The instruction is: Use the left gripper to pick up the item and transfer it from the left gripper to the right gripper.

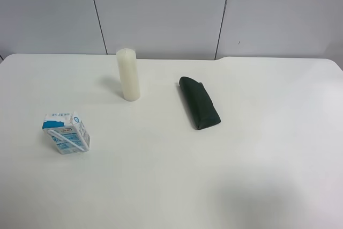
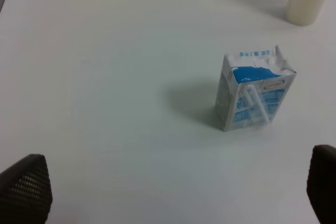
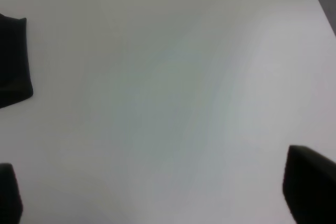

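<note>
The broad, matte white table (image 1: 252, 175) fills the scene. Both arms hang above it looking down: the left gripper (image 2: 173, 190) has its black, textured fingers (image 2: 23, 190) spread wide and holds nothing, and the right gripper (image 3: 160, 190) is just as wide apart and empty, near the pouch (image 1: 199, 103). That dark green oblong pouch lies flat mid-table, with the tall white cylindrical candle (image 1: 128, 74) upright nearby. The item (image 1: 67, 132), a boxy white-and-blue carton with a straw across its face, stands upright near the exterior high view's left edge, ahead of the left fingers and untouched.
</note>
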Available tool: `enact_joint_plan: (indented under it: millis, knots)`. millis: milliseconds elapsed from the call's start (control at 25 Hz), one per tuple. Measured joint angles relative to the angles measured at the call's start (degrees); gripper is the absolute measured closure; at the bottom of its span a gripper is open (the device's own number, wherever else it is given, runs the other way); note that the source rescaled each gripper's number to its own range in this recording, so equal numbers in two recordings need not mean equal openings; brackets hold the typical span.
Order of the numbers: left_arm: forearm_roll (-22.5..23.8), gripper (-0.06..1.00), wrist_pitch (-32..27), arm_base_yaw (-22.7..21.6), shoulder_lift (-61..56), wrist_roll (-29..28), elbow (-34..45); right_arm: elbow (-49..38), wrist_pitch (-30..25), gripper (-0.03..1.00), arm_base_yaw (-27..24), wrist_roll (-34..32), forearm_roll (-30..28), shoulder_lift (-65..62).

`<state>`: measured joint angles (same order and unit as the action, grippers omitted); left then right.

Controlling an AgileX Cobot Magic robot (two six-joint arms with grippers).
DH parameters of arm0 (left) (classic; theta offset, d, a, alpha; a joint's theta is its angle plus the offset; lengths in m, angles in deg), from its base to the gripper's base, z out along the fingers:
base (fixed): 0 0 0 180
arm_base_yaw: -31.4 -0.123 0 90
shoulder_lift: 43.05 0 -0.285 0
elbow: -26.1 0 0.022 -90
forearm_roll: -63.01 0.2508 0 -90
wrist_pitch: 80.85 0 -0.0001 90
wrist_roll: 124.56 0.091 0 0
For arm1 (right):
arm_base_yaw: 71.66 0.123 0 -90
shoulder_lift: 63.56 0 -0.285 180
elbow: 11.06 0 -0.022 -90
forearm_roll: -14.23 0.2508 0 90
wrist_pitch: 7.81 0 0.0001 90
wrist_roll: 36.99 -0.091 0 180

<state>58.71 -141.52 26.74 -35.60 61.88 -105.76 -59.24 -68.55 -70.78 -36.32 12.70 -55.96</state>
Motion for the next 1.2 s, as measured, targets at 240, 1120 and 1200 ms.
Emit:
enact_joint_plan:
  millis: [240,1120,1200]
  knots:
    - [0.0,-0.06,0.0,0.0,0.0,0.0,0.0,0.0,0.0,-0.03,0.0,0.0,0.0,0.0]
    - [0.0,-0.06,0.0,0.0,0.0,0.0,0.0,0.0,0.0,-0.03,0.0,0.0,0.05,0.0]
    - [0.0,-0.06,0.0,0.0,0.0,-0.24,0.0,0.0,0.0,-0.03,0.0,0.0,0.05,0.0]
